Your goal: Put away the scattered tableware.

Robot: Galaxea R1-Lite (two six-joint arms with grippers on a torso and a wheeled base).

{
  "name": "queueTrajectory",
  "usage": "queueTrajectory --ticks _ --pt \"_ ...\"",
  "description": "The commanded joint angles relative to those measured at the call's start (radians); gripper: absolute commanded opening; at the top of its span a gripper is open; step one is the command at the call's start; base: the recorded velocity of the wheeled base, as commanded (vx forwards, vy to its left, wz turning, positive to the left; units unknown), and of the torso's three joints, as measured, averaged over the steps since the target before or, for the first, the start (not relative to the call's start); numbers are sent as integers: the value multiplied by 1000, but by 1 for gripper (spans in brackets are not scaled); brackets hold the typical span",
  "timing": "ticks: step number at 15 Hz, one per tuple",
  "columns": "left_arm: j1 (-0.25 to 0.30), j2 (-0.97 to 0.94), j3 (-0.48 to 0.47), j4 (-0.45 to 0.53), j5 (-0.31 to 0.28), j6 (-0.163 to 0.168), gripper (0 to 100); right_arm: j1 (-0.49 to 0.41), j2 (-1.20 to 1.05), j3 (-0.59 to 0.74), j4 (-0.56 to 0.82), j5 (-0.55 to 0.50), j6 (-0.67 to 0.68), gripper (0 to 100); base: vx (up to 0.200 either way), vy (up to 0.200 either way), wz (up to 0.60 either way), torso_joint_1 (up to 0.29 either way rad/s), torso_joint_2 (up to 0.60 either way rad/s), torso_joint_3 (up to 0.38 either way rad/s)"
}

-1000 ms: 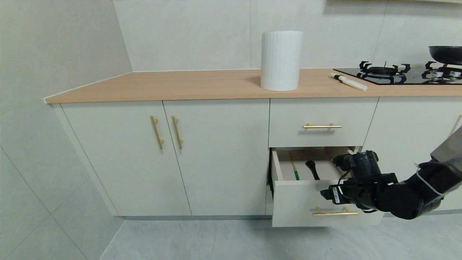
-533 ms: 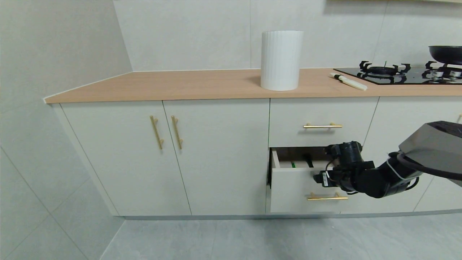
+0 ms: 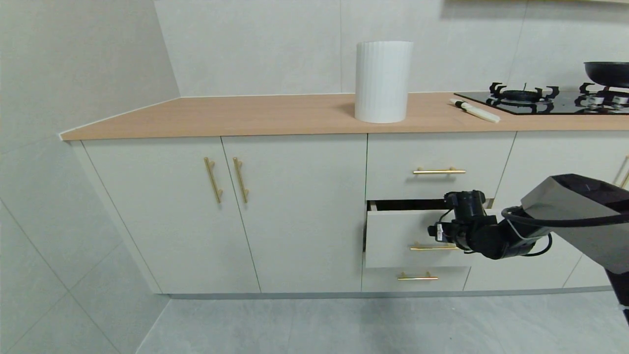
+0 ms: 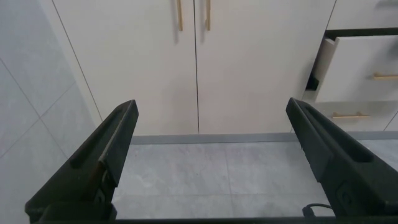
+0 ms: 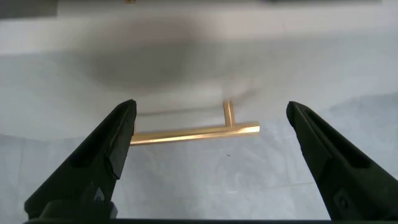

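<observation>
The middle drawer (image 3: 393, 236) of the cabinet stands only slightly ajar, a dark gap above its front; its contents are hidden. My right gripper (image 3: 441, 232) is at the drawer front beside the gold handle (image 3: 432, 247). In the right wrist view this gripper (image 5: 210, 109) is open, with the handle (image 5: 193, 132) just beyond its fingers and nothing held. A cream-coloured utensil (image 3: 474, 110) lies on the wooden counter next to the stove. My left gripper (image 4: 211, 109) is open and empty low over the floor, facing the cabinet doors, with the ajar drawer (image 4: 360, 59) off to one side.
A tall white ribbed cylinder (image 3: 383, 82) stands on the counter (image 3: 245, 115). A gas stove (image 3: 540, 101) with a black pan (image 3: 607, 73) is at the far right. Shut drawers sit above (image 3: 439, 171) and below (image 3: 417, 278). Double doors (image 3: 226, 179) are to the left.
The drawer has slid in from well open to nearly shut, and my right gripper has moved with it toward the cabinet. The utensils seen inside it are now hidden.
</observation>
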Motion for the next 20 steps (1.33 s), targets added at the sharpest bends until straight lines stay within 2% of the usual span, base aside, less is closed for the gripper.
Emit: queueTrajectory --ticks 1,6,10,20 --pt "0 0 0 0 0 0 100 -1 53 -44 -2 -12 17 100 0 0 0 0 0 0" --pt "0 0 0 0 0 0 100 -12 133 -129 -3 -31 78 100 0 0 0 0 0 0" --pt "0 0 0 0 0 0 100 -35 172 -169 -86 -31 81 100 0 0 0 0 0 0" --pt "0 0 0 0 0 0 100 -58 249 -339 -88 -42 145 100 0 0 0 0 0 0"
